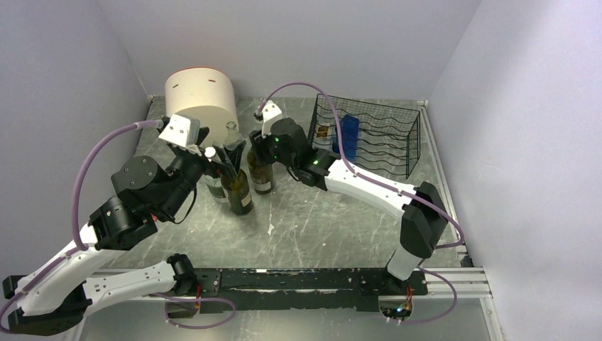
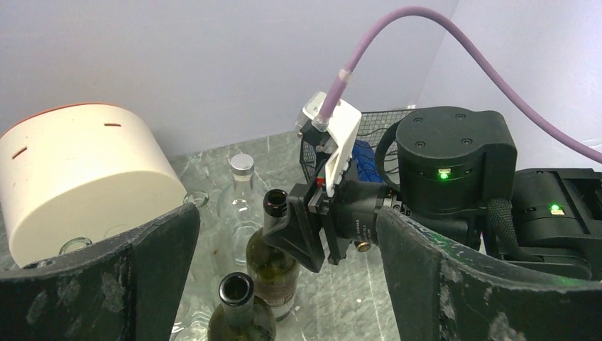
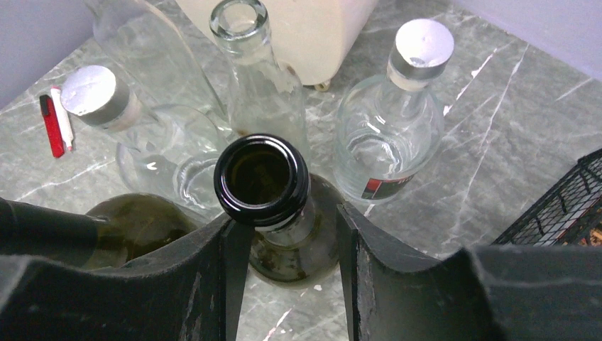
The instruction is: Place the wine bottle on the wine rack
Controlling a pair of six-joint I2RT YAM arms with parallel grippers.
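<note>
Two dark green wine bottles stand left of centre. The farther one (image 1: pixel 260 175) has my right gripper (image 1: pixel 258 148) open round its neck. In the right wrist view the fingers straddle the neck under the open mouth (image 3: pixel 261 177): the left finger (image 3: pixel 220 284) touches it, the right finger (image 3: pixel 358 277) stands a little off. The nearer green bottle (image 1: pixel 238 193) stands low between the wide-open fingers of my left gripper (image 1: pixel 219 159), untouched in the left wrist view (image 2: pixel 238 305). The black wire wine rack (image 1: pixel 376 135) stands at the back right.
A cream cylindrical container (image 1: pixel 201 98) stands at the back left. Several clear glass bottles (image 3: pixel 394 135) stand just behind the green ones. A blue object (image 1: pixel 349 131) sits inside the rack. Red and white pens (image 3: pixel 53 124) lie on the marbled table (image 1: pixel 319 220).
</note>
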